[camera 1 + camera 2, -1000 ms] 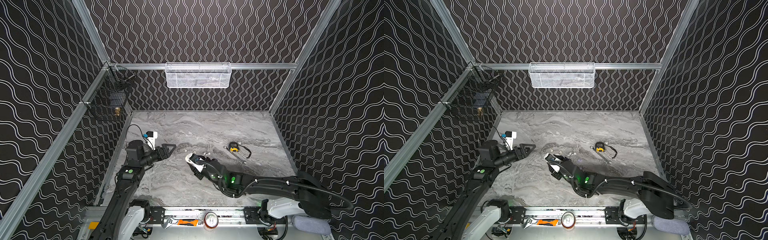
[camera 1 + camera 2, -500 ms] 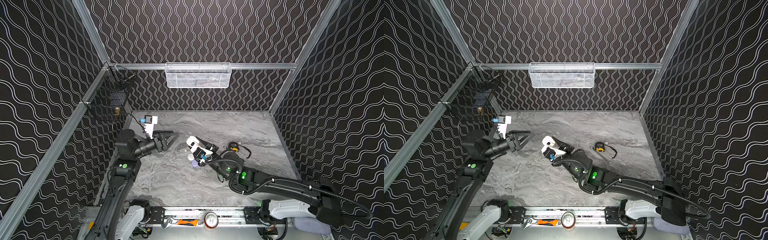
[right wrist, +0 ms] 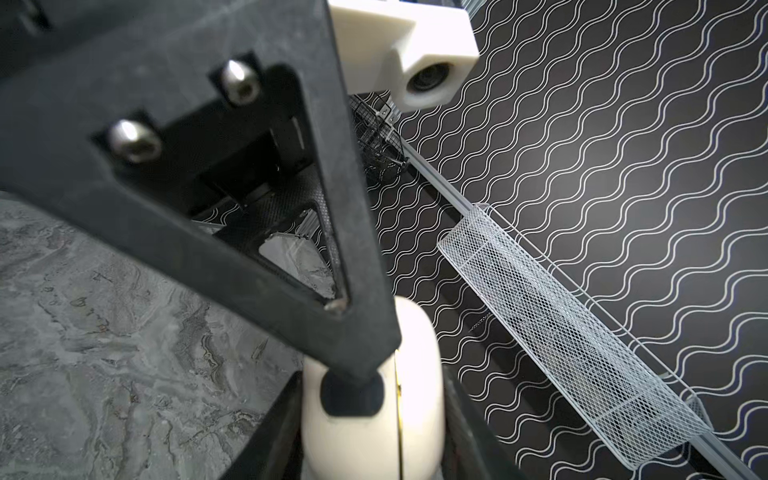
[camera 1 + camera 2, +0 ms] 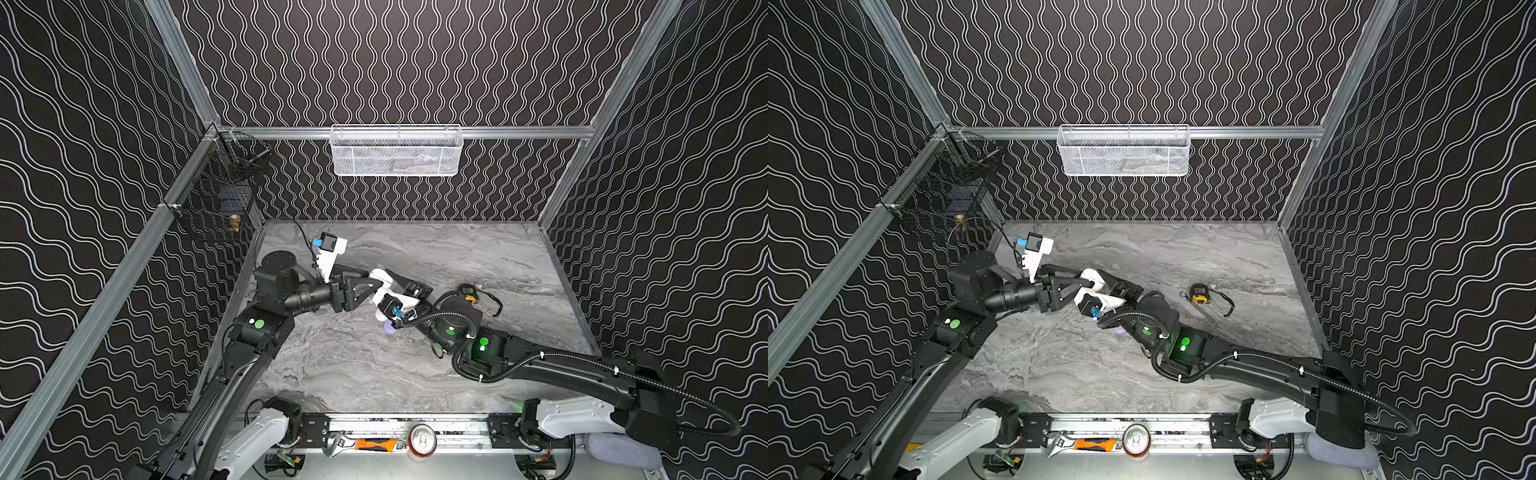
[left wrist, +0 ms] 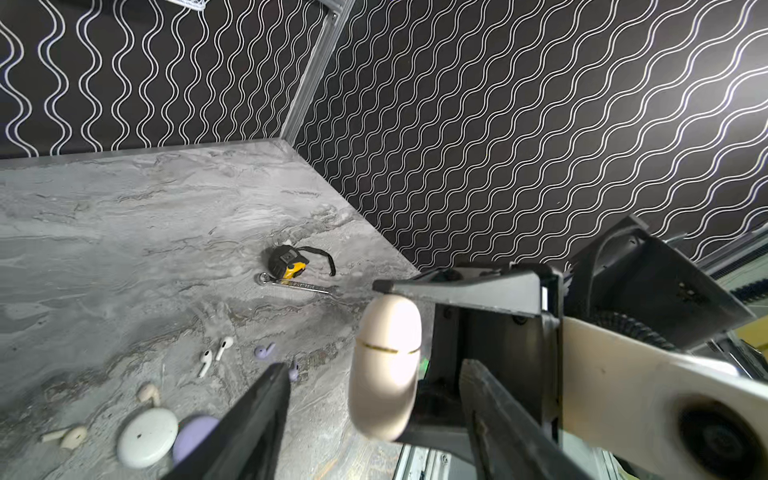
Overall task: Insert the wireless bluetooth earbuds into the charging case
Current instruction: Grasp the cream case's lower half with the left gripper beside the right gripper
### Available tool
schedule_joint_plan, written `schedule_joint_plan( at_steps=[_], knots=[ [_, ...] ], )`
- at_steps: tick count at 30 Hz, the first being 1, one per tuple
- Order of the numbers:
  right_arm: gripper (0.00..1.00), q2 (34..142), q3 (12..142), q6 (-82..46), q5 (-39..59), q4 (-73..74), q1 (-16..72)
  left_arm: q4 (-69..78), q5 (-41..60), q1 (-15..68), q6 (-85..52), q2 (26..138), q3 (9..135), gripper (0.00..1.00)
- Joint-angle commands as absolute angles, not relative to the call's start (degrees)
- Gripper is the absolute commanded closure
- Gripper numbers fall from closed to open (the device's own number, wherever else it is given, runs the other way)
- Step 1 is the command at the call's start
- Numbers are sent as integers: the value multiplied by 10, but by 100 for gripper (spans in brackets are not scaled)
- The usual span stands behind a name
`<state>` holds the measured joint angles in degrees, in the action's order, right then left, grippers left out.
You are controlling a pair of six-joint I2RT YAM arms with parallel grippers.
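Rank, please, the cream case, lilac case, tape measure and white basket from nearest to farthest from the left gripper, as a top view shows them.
1. Cream case: between the fingers of the left gripper.
2. Lilac case: on the table, just in front of it.
3. Tape measure: on the table, off to the right.
4. White basket: hanging high at the back.

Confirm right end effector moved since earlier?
Yes. In both top views the right end effector, gripping the cream case, rose from below the tape measure to level with it.
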<state>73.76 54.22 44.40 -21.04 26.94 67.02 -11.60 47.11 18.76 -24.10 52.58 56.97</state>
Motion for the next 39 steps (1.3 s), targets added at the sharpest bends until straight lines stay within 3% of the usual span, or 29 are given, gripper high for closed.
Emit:
schedule_joint_plan(
  at_steps=[1,8,13,23,29,31,39],
  knots=[
    [67,740,549,455,-201,282,670,-133,470,191,-215,529,577,36],
    [67,744,556,456,-195,282,670,-119,487,200,-224,525,566,40],
    [67,751,562,455,-203,284,661,-121,496,200,-227,522,571,37],
    [67,753,559,455,-193,289,659,-98,508,200,-242,527,561,46],
    [67,750,555,452,-180,292,659,-87,516,200,-248,533,559,58],
    [66,748,552,450,-174,295,660,-97,510,200,-242,531,562,67],
    [66,758,563,449,-161,285,659,-91,507,200,-246,526,561,61]
  ],
)
